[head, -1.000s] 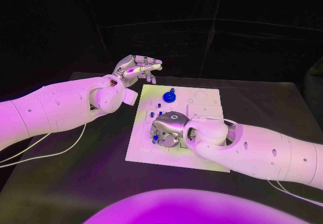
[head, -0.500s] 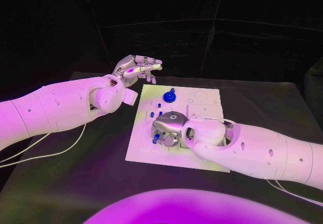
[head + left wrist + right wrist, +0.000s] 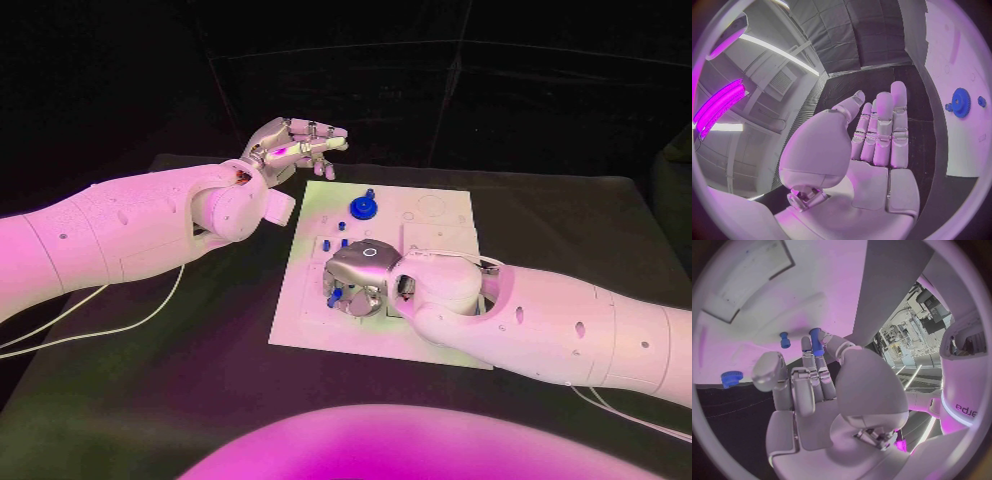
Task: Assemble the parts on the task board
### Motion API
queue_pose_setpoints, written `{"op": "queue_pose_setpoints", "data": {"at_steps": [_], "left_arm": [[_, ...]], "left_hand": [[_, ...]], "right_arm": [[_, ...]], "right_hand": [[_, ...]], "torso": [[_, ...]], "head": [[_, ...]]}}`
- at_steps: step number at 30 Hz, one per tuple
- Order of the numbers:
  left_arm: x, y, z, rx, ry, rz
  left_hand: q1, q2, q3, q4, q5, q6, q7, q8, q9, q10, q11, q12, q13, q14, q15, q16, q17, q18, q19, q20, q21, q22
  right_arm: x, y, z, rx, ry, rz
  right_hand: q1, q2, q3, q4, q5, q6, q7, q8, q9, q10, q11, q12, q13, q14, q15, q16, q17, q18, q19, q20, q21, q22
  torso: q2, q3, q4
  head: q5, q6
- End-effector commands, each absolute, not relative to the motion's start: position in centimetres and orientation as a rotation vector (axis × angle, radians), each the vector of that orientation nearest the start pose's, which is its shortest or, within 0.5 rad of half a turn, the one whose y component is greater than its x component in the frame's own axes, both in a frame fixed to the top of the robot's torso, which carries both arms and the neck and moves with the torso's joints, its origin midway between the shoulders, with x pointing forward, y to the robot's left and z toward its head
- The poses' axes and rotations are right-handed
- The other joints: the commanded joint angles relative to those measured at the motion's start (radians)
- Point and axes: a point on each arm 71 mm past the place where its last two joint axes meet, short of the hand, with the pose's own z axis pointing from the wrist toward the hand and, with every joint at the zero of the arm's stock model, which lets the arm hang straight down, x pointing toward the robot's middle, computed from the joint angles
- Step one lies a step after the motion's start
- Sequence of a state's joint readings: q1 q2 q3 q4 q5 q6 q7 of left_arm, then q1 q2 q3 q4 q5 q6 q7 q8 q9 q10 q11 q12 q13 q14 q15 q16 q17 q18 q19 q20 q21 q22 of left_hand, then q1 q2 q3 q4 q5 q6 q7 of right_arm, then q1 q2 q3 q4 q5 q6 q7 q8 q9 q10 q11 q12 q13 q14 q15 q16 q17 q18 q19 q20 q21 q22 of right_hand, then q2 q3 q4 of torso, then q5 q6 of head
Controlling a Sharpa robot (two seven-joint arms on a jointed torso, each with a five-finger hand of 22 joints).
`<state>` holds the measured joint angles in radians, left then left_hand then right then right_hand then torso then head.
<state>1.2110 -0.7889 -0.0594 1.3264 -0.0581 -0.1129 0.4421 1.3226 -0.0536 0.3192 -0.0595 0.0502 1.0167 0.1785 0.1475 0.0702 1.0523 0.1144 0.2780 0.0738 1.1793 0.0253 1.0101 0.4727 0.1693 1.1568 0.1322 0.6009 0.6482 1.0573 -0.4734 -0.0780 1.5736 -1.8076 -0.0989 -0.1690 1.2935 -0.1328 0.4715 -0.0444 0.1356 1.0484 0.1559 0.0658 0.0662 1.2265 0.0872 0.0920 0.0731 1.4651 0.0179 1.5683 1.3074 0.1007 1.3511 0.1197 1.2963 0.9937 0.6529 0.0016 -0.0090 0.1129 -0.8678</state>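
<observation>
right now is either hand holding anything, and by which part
The right hand pinches a small blue peg by its end, over the task board. The left hand holds nothing.

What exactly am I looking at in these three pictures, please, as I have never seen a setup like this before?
This is a robot with two white arms, each ending in a white-and-silver many-fingered hand, working at a black table. One picture comes from a camera on its head, looking down; the two round ones come from cameras at its wrists, behind each hand. On the table lies a white task board carrying small blue parts, among them a blue gear. The right hand is down over the board and pinches a small blue peg between its fingertips; another blue peg stands in the board nearby. The left hand hangs above the table beyond the board's corner, fingers apart, holding nothing.
</observation>
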Motion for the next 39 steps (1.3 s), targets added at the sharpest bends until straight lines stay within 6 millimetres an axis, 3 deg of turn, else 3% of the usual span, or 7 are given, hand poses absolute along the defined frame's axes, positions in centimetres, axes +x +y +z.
{"op": "queue_pose_setpoints", "data": {"at_steps": [1, 19, 25, 31, 35, 39], "left_arm": [[52.0, 23.1, -18.5, -1.000, 1.436, -1.622], [52.0, 23.1, -18.5, -1.002, 1.442, -1.623], [52.0, 23.1, -18.6, -1.003, 1.446, -1.624], [52.0, 23.1, -18.6, -1.004, 1.447, -1.623], [52.0, 23.2, -18.6, -1.005, 1.446, -1.622], [52.0, 23.4, -18.6, -1.006, 1.444, -1.617]], "left_hand": [[0.009, 0.001, -0.001, -0.007, 0.001, -0.002, 0.005, 0.006, -0.001, -0.008, -0.002, 0.004, -0.001, -0.005, 0.002, -0.002, -0.001, 0.014, 0.004, -0.006, -0.005, -0.001], [0.009, 0.001, -0.001, -0.007, 0.000, -0.002, 0.005, 0.006, -0.001, -0.009, -0.002, 0.004, -0.001, -0.006, 0.002, -0.002, -0.002, 0.014, 0.004, -0.006, -0.006, -0.002], [0.009, 0.001, -0.002, -0.008, 0.000, -0.003, 0.005, 0.007, -0.001, -0.010, -0.001, 0.005, -0.002, -0.006, 0.002, -0.002, -0.003, 0.013, 0.005, -0.006, -0.007, -0.003], [0.009, 0.001, -0.002, -0.008, 0.000, -0.003, 0.005, 0.007, -0.001, -0.010, -0.001, 0.005, -0.002, -0.006, 0.002, -0.002, -0.003, 0.013, 0.005, -0.006, -0.007, -0.003], [0.009, 0.000, -0.002, -0.008, 0.000, -0.004, 0.005, 0.007, -0.002, -0.011, -0.001, 0.006, -0.002, -0.007, 0.002, -0.002, -0.004, 0.013, 0.005, -0.006, -0.007, -0.003], [0.009, 0.000, -0.002, -0.008, 0.000, -0.004, 0.005, 0.007, -0.002, -0.011, -0.001, 0.006, -0.002, -0.007, 0.002, -0.002, -0.004, 0.013, 0.005, -0.006, -0.007, -0.003]], "right_arm": [[39.0, 0.1, -24.3, -0.732, 1.717, 0.864], [39.0, 0.0, -24.1, -0.702, 1.698, 0.884], [39.3, -0.3, -24.2, -0.686, 1.701, 0.863], [39.4, -1.0, -23.9, -0.659, 1.674, 0.867], [39.1, -2.3, -23.3, -0.619, 1.634, 0.902], [38.6, -4.5, -21.9, -0.542, 1.586, 0.964]], "right_hand": [[-0.003, -0.007, -0.010, 0.001, 0.005, -0.010, -0.003, -0.002, 0.000, 0.012, -0.004, 0.008, 0.002, 0.106, -0.006, 0.003, 0.263, 0.004, 0.003, -0.002, 0.006, 0.006], [-0.010, -0.017, -0.036, 0.011, 0.006, -0.094, -0.006, -0.005, -0.002, 0.002, -0.009, -0.003, -0.004, 0.106, -0.012, 0.003, 0.263, 0.005, 0.002, -0.011, 0.004, 0.002], [-0.019, -0.027, -0.063, 0.019, 0.005, -0.118, 0.002, -0.002, 0.000, -0.060, 0.007, -0.024, -0.010, 0.106, 0.000, 0.003, 0.263, 0.008, -0.010, -0.004, -0.010, -0.022], [-0.019, -0.036, -0.117, 0.022, 0.018, -0.138, 0.002, -0.002, 0.000, -0.123, 0.018, -0.020, -0.009, 0.106, 0.010, 0.003, 0.263, 0.013, -0.024, 0.007, -0.030, -0.055], [-0.023, -0.043, -0.186, 0.029, 0.049, -0.146, 0.001, 0.000, 0.002, -0.141, 0.019, -0.001, -0.006, 0.106, 0.011, 0.003, 0.263, 0.014, -0.025, 0.009, -0.035, -0.061], [-0.031, -0.034, -0.289, 0.055, 0.064, -0.154, 0.002, 0.001, 0.002, -0.155, 0.018, 0.027, -0.005, 0.106, 0.010, 0.003, 0.263, 0.021, -0.039, 0.008, -0.058, -0.102]], "torso": [[0.000, 0.0004, -0.0006], [0.000, -0.0001, -0.0009], [0.000, -0.0002, -0.0003], [0.000, 0.0006, -0.0001], [-0.002, -0.0001, -0.0026], [-0.004, -0.0004, -0.0068]], "head": [[0.000, 0.000], [0.000, -0.002], [-0.001, -0.001], [-0.002, 0.001], [-0.003, 0.004], [-0.009, 0.013]]}}
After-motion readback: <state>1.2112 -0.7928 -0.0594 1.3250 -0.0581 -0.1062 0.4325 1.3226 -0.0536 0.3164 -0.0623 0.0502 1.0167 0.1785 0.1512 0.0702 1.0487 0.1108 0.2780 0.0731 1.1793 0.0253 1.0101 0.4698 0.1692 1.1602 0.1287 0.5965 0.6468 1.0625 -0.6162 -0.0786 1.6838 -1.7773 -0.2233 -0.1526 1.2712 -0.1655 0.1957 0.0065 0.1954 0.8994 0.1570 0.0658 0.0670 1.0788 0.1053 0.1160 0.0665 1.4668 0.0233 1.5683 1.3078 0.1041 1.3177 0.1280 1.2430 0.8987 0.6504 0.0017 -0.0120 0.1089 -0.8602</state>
